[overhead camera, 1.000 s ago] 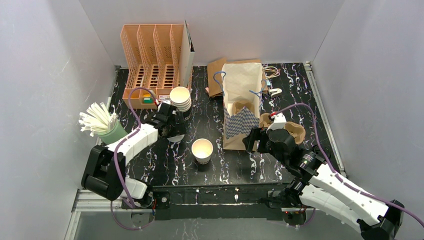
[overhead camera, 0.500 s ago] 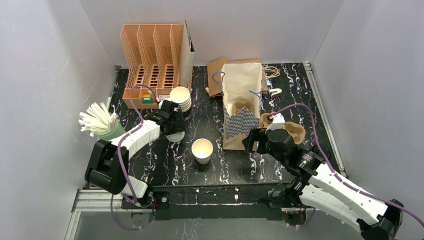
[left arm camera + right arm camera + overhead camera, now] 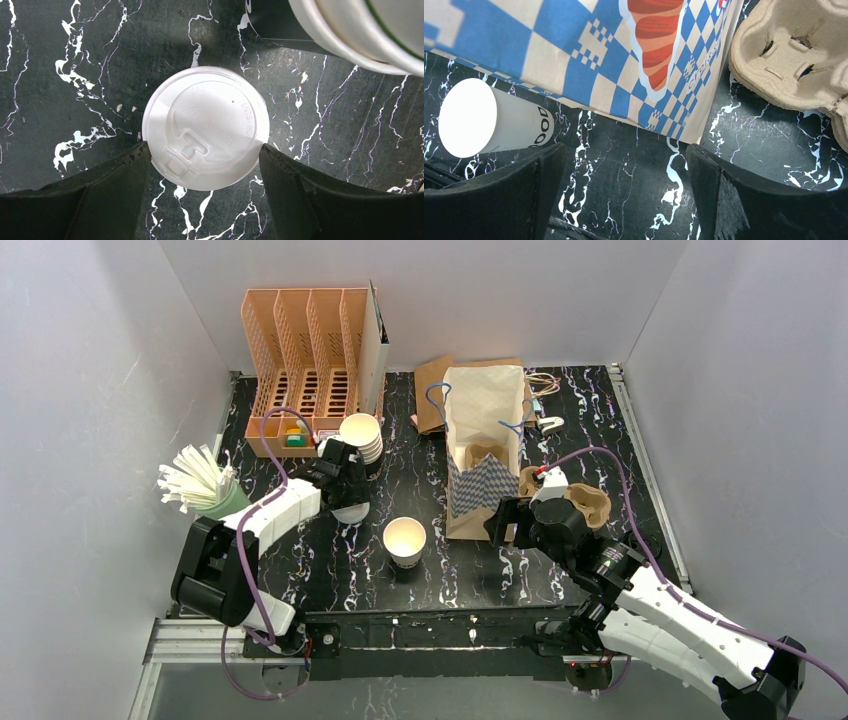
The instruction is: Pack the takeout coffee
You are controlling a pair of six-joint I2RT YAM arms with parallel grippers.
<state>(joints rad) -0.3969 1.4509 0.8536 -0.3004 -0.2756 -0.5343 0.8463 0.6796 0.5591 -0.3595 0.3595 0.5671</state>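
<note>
Over on the left side of the black, white-veined marble table [image 3: 330,575], the left gripper [image 3: 204,150] is reaching down over a round white plastic sip lid [image 3: 205,127] that is lying flat on the surface. Its two dark fingers [image 3: 115,175] are pressing against the lid's rim from either side, so it is clasping the lid, which is resting on the table. Just behind that spot, a stack of white paper cups [image 3: 361,436] is standing upright, its rims poking into the corner of the wrist view. A single white paper cup [image 3: 405,538] is standing open and lidless near the middle of the table, apart from the lid. The right gripper [image 3: 621,150] is hanging spread wide with only bare tabletop between its fingers. It is hovering low in front of a brown paper bag printed with blue checks and a croissant [image 3: 624,55], and the single cup is showing off to its left. A brown moulded-pulp cup tray [image 3: 592,506] is sitting just to the right of the bag with both cup wells unfilled. At the far left, a green cup full of white straws [image 3: 222,506] is leaning, and a peach-coloured slotted file organiser [image 3: 305,360] is standing at the back.
</note>
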